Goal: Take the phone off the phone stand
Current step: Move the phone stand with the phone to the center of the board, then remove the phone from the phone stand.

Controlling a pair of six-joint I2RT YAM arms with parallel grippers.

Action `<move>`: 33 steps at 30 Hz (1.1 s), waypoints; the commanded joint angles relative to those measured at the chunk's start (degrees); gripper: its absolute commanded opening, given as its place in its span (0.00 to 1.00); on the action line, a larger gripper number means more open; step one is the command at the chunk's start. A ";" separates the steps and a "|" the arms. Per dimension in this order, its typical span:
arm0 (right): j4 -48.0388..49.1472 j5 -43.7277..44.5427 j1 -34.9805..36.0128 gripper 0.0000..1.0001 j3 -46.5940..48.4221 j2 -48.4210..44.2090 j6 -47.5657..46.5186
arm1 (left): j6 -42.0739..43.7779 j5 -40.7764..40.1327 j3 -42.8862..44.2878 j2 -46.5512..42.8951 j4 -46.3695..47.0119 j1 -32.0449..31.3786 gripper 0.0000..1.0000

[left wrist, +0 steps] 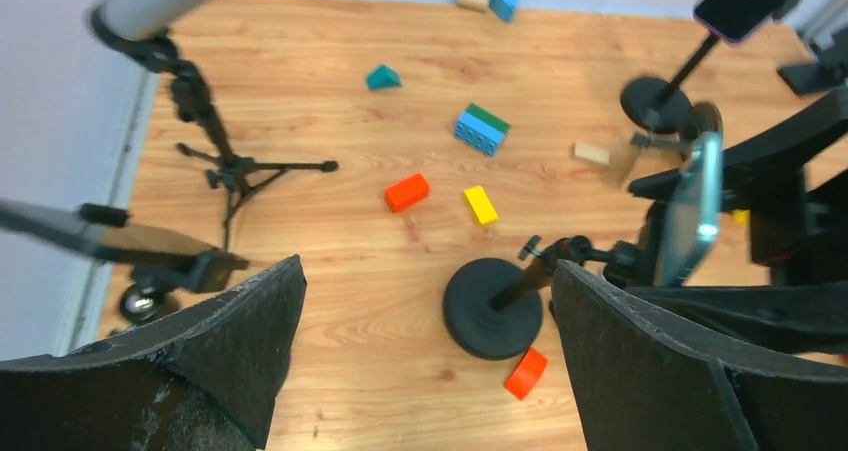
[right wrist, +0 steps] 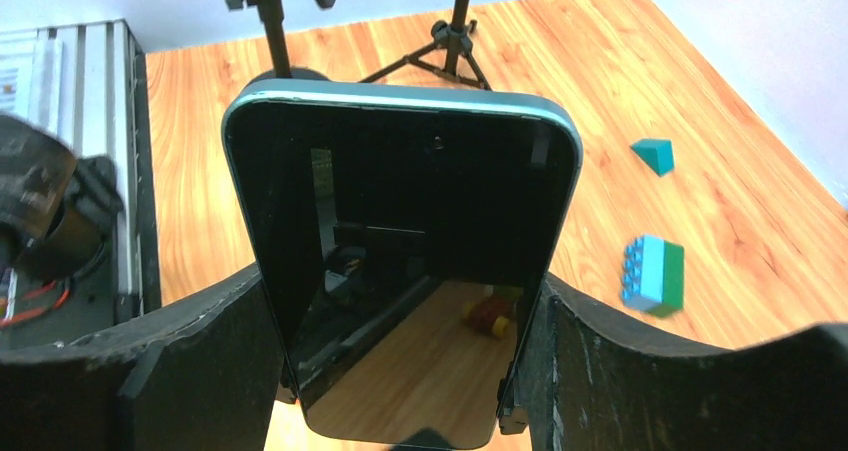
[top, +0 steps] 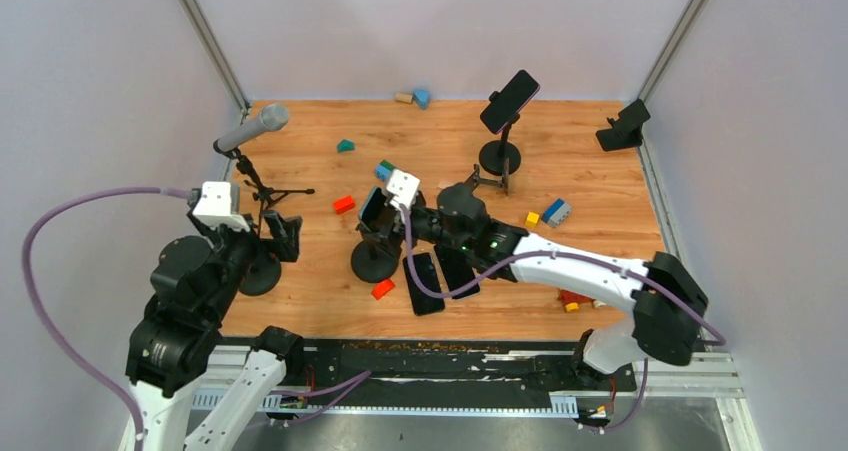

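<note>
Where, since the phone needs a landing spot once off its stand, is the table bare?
Bare wood lies right of the blue block, out to the corner holder, and between the mic tripod and the teal block. Crowded: the front middle, around the phone, its stand base and two flat phones.

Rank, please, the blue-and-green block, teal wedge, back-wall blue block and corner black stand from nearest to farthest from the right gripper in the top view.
1. blue-and-green block, just behind the right gripper at the phone.
2. teal wedge, back-left.
3. blue block, back wall.
4. black stand, far right corner.
</note>
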 commanded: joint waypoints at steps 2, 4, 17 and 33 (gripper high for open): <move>-2.37 -2.15 -0.02 0.00 -6.76 -13.24 -4.94 | 5.16 12.29 -5.57 2.40 9.75 -0.19 1.00; -5.15 -1.03 -0.03 0.00 -9.18 -16.68 -4.29 | 6.71 15.91 -7.68 2.98 12.05 -0.17 1.00; -2.11 0.89 -0.27 0.00 -22.14 -27.40 0.99 | 15.94 41.16 -22.66 8.09 27.72 -0.17 1.00; -13.65 -5.45 -6.44 0.00 -25.15 -40.12 -2.04 | 8.99 63.12 -32.44 8.26 53.57 -4.45 1.00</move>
